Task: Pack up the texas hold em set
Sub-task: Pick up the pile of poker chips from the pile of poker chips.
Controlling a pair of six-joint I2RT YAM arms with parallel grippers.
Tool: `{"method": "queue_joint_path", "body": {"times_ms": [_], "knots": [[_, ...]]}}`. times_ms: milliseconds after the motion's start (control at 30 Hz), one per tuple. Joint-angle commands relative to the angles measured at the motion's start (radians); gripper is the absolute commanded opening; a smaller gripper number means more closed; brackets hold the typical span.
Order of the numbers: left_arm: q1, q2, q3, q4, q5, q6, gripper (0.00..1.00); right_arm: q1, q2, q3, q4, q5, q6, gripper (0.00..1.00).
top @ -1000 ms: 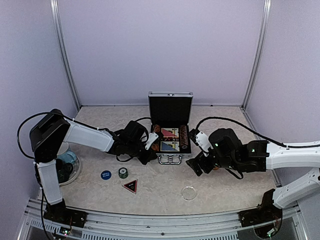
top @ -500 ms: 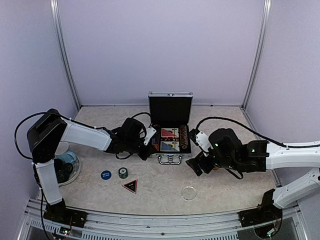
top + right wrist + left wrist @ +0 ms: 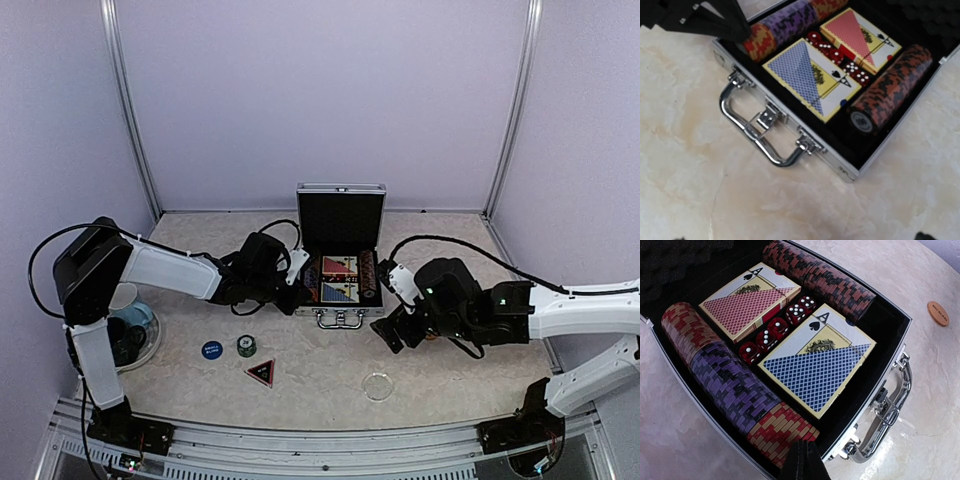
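The aluminium briefcase (image 3: pixel 340 292) lies open mid-bench (image 3: pixel 460 380), its lid upright at the far side and its handle (image 3: pixel 746 134) toward the arms. Its long axis runs left to right. The left jaws, clenched on nothing, hang at its near-left corner over the end of the left chip row (image 3: pixel 735 385); whether they touch it I cannot tell. The right jaws, spread wide and empty, sit just off its right side. A blue button (image 3: pixel 211 349) and a triangle marker (image 3: pixel 260 372) lie loose nearby.

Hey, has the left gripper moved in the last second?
Yes. The left gripper, shut, has risen a little and moved slightly toward the back, staying at the front left corner of the briefcase.
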Motion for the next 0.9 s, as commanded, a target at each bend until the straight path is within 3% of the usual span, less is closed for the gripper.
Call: {"method": "queue_joint_path", "body": {"times_ms": [0, 133, 433, 533, 867], "knots": [[-0.002, -0.003, -0.003, 0.038, -0.002, -0.017, 0.01, -0.005, 0.022, -0.005, 0.027, -0.020, 0.008, 0.99], [-0.016, 0.028, -0.007, 0.044, 0.015, -0.042, 0.07, -0.006, 0.051, -0.010, 0.043, -0.030, 0.011, 0.99], [-0.125, 0.240, 0.081, 0.025, 0.060, -0.114, 0.08, -0.002, 0.250, -0.001, 0.163, -0.191, 0.048, 0.99], [-0.152, 0.278, 0.110, 0.000, 0.036, -0.093, 0.08, 0.028, 0.309, 0.051, 0.136, -0.163, 0.049, 0.99], [-0.107, 0.173, 0.054, 0.028, 0.053, -0.087, 0.07, 0.036, 0.169, 0.035, 0.113, -0.079, 0.021, 0.99]]}}
